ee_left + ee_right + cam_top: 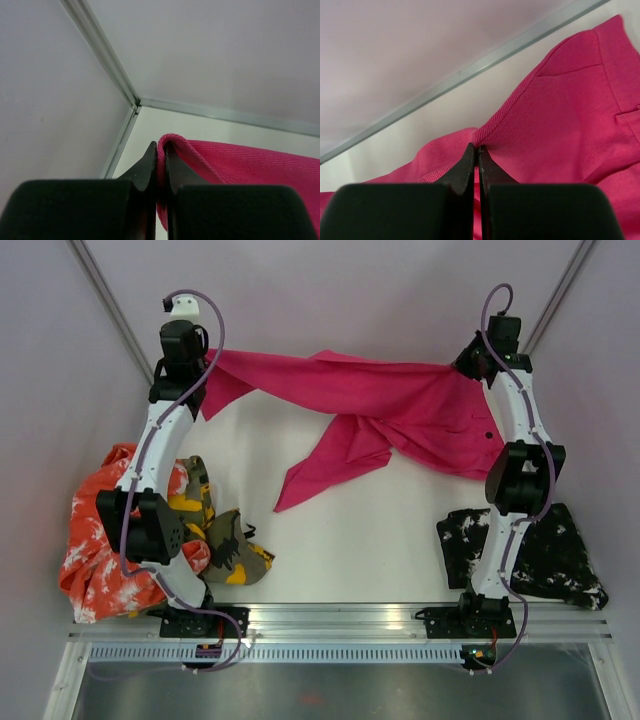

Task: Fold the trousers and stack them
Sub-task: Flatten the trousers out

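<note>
trousers, magenta: stretched across far counter, one leg trailing toward centre | left gripper: clenched on far-left edge | right gripper: clenched on far-right fold, possibly near waistband | black pair: near right

Far side: trousers strung left hand to right hand; near-left two pairs; near-right one pair.

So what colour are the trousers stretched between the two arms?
Plain magenta-pink; the trousers show best from the top camera.
</note>
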You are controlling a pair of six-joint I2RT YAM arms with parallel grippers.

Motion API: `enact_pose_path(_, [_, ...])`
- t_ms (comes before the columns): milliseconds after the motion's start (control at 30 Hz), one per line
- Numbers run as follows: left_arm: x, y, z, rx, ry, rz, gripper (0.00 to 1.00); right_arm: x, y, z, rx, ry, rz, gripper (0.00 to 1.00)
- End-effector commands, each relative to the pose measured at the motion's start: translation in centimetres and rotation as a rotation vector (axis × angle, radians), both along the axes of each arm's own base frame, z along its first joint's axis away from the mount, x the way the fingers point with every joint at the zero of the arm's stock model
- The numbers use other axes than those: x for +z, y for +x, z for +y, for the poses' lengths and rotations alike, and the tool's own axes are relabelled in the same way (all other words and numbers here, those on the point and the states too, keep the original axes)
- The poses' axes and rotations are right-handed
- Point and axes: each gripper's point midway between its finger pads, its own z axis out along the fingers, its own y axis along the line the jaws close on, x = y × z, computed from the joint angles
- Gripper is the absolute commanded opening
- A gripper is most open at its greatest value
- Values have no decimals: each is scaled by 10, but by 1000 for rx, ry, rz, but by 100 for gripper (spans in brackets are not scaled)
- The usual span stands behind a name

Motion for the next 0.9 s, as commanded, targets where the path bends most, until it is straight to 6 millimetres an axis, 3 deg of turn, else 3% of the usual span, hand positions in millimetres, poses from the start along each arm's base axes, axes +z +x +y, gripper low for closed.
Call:
enact_pose_path(0, [3, 9, 40, 94, 61, -49, 2, -7, 16, -9, 19, -45, -26, 0])
enact_pose_path(133, [-12, 21, 57, 173, 73, -34, 2, -39, 26, -6, 42, -25, 16, 0])
enact_pose_path(233, [15, 19, 80, 324, 119, -124, 2, -49, 43, 6, 129, -6, -3, 0])
enact_pose_path(267, [37, 15, 88, 376, 154, -197, 2, -50, 51, 11, 162, 5, -23, 0])
enact_pose_path(300, [38, 13, 90, 386, 179, -182, 2, -51, 55, 13, 171, 8, -30, 0])
enact_pose_path(367, [62, 16, 98, 408, 197, -269, 2, -50, 66, 16, 178, 1, -68, 5])
enact_pose_path(400, [59, 24, 95, 384, 183, -278, 2, -50, 69, 21, 185, -1, -80, 23])
enact_pose_path(433, [40, 29, 119, 405, 168, -227, 2, -51, 71, 24, 197, 0, -92, 46])
enact_pose_path(467, [32, 34, 120, 384, 137, -207, 2, -52, 73, 28, 215, -1, -99, 63])
enact_pose_path(533, [7, 44, 112, 332, 60, -176, 2, -49, 71, 29, 239, -26, -104, 84])
enact_pose_path(567, [-15, 45, 108, 311, 46, -124, 6, -46, 63, 25, 225, -46, -78, 88])
enact_pose_path(600, [-26, 50, 99, 264, 36, -100, 42, -44, 58, 21, 216, -73, -68, 91])
enact_pose_path(633, [-37, 51, 94, 239, 28, -72, 62, -42, 54, 16, 220, -122, -59, 95])
enact_pose_path(667, [-51, 52, 88, 211, 1, -15, 99, -36, 42, 13, 215, -137, -38, 96])
enact_pose_path(733, [-62, 46, 84, 207, -58, 44, 100, -31, 27, 5, 181, -164, -5, 98])
enact_pose_path(800, [-59, 34, 61, 119, -171, 75, 100, -31, 2, 5, 171, -157, 42, 98])
enact_pose_path(833, [-70, 26, 47, 82, -226, 101, 100, -34, -16, 6, 163, -150, 72, 98])
enact_pose_path(867, [-48, 11, 25, -15, -265, 70, 100, -38, -24, 3, 136, -145, 95, 98])
